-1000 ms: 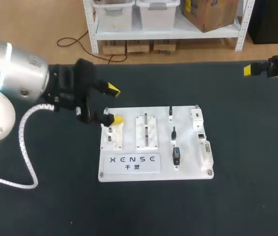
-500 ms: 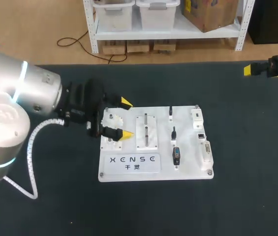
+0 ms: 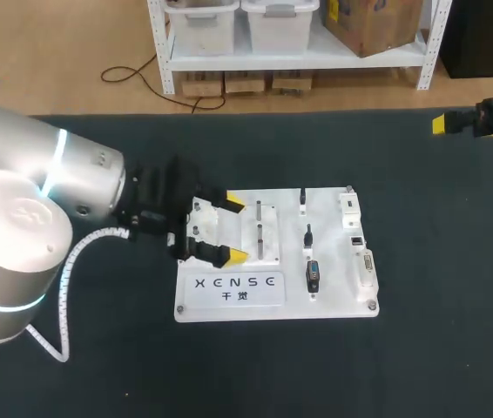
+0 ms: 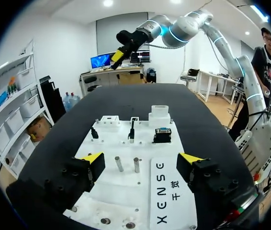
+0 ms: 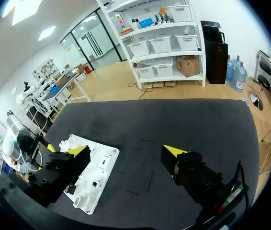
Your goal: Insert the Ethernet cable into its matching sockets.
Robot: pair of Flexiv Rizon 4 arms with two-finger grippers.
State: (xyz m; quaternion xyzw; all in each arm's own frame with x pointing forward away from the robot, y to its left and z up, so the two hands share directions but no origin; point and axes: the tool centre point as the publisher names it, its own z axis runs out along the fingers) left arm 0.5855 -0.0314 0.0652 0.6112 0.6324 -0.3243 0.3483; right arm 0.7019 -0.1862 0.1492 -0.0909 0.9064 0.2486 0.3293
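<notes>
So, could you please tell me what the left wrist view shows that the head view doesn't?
Only the left wrist view shows the right arm along its whole length. Only the head view shows the left arm and its white hose. Both show the white board, its two upright pegs and the open left gripper over it.

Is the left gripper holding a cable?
No, the left gripper is open and empty, hovering above the white board.
</notes>
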